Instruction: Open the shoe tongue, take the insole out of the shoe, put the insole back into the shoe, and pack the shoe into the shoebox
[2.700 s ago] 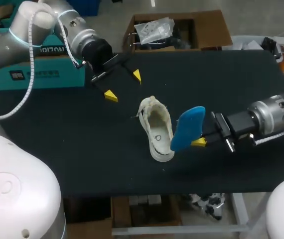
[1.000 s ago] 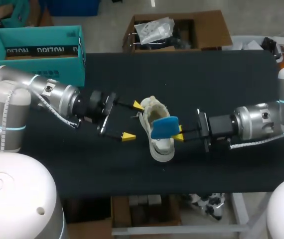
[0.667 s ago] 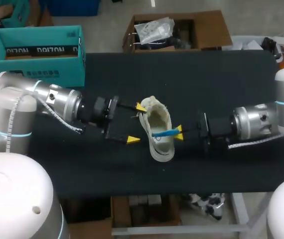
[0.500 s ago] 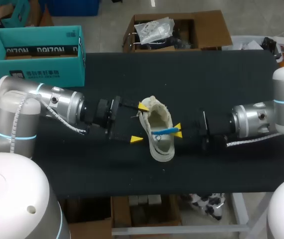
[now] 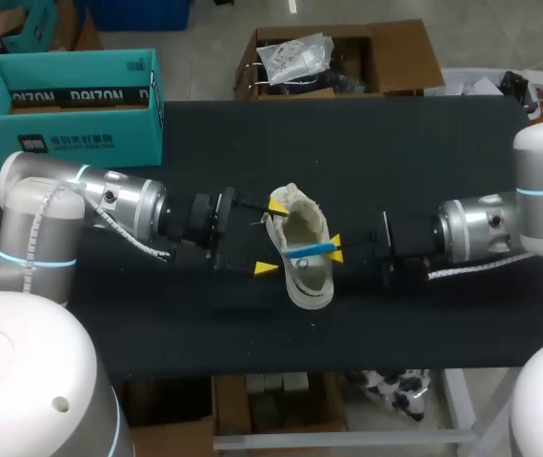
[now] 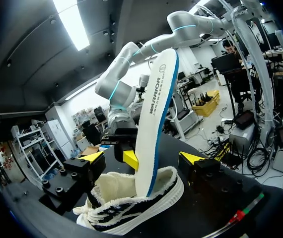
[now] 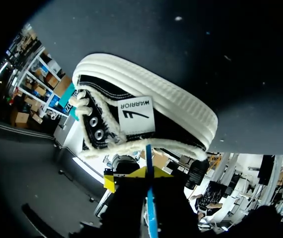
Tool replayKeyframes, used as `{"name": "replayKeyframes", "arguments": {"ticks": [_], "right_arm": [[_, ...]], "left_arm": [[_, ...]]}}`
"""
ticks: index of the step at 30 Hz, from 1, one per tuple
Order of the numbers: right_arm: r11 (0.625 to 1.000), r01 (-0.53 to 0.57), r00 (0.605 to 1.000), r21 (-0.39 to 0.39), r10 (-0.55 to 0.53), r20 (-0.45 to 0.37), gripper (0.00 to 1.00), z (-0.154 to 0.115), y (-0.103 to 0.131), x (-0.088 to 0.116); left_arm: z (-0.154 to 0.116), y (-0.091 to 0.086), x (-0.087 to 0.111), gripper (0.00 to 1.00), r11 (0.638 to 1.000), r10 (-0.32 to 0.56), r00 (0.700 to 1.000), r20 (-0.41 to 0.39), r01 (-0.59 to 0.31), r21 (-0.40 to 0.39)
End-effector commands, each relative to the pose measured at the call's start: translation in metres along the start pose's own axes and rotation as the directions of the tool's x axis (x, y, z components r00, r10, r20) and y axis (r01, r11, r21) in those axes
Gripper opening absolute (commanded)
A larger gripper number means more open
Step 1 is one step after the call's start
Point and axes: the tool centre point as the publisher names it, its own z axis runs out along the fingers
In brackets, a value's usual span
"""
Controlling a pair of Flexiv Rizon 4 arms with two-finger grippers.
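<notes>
Left jaws are spread wide, their yellow fingertips (image 5: pixel 278 205) set along one side of the shoe (image 5: pixel 308 286), one by the heel collar and one further toward the toe; we cannot tell whether either touches it. Right jaws are clamped on the insole (image 5: pixel 311 251), with a yellow tip against each of its faces. Everything rests on the black surface (image 5: pixel 443 152). Our left arm (image 5: pixel 110 205) comes in low from the left and our right arm (image 5: pixel 481 228) from the right, and the two face each other across the shoe near the middle of the surface. The teal shoebox (image 5: pixel 81 138) stands with its top open at the far left corner, well apart from the shoe. The shoe sits sole down with its toe toward the far edge. We see a black upper, a cream fleecy lining and a white ribbed sole. The insole stands on its edge in the right jaws. Its lower end is down in the shoe's opening and the rest rises clear above the collar. From above it shows as a thin blue strip across the opening. From the left wrist we see its white upper face and blue rim.
</notes>
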Motion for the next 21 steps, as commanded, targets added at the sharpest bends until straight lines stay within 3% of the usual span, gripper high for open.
{"name": "replayKeyframes", "arguments": {"ticks": [1, 7, 9, 13, 17, 21], "right_arm": [[1.000, 0.000, 1.000, 0.001, 0.000, -0.002, 0.00, -0.001, 0.000, -0.001], [1.000, 0.000, 1.000, 0.001, 0.000, -0.002, 0.00, -0.001, 0.000, -0.001], [1.000, 0.027, 1.000, 0.011, -0.027, -0.012, 0.00, -0.001, -0.002, 0.001], [0.998, 0.063, 0.998, -0.013, -0.063, -0.016, 0.00, 0.001, -0.002, 0.005], [0.998, 0.065, 0.998, -0.006, -0.065, -0.019, 0.00, 0.005, 0.000, 0.005], [0.998, 0.064, 0.998, -0.022, -0.064, -0.019, 0.00, 0.009, 0.003, 0.003]], "left_arm": [[0.001, 0.001, 0.001, 1.00, 1.000, 0.000, 1.000, 0.006, -0.001, 0.002], [0.001, 0.001, 0.001, 1.00, 1.000, 0.000, 1.000, 0.006, -0.001, 0.002], [-0.001, 0.001, 0.003, 1.00, 0.999, 0.033, 0.999, 0.004, -0.033, 0.019], [0.000, 0.004, 0.003, 1.00, 0.994, 0.106, 0.994, 0.000, -0.106, -0.022], [0.001, 0.005, 0.002, 1.00, 0.991, 0.133, 0.991, 0.006, -0.133, -0.002], [0.005, 0.011, 0.001, 1.00, 0.985, 0.167, 0.986, -0.012, -0.168, -0.030]]}}
